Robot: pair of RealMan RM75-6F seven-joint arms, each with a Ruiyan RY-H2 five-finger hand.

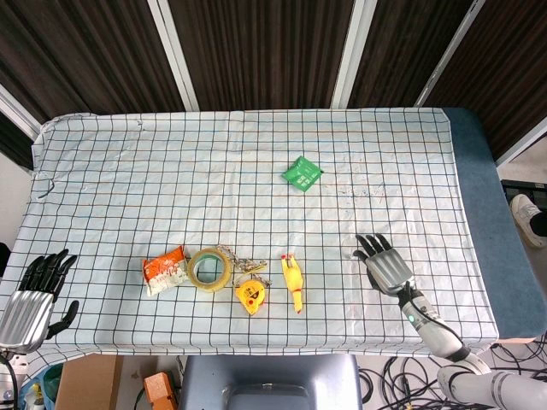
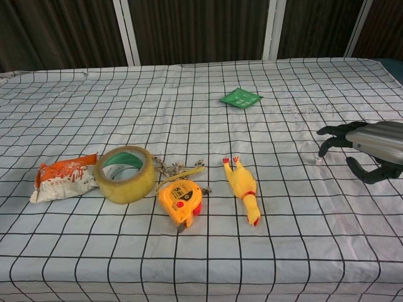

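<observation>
Fingers (image 1: 373, 246) of the right hand (image 1: 386, 265) spread, holding nothing, right of the rubber chicken (image 1: 293, 284).

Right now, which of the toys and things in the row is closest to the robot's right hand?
The yellow rubber chicken. It lies at the end of the row nearest the right hand; the tape measure, tape roll and snack packet lie farther away.

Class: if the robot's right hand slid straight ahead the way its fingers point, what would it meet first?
Probably nothing: the right hand points up and slightly left over bare checked tablecloth. The green sachet seems left of that line, though depth is uncertain.
</observation>
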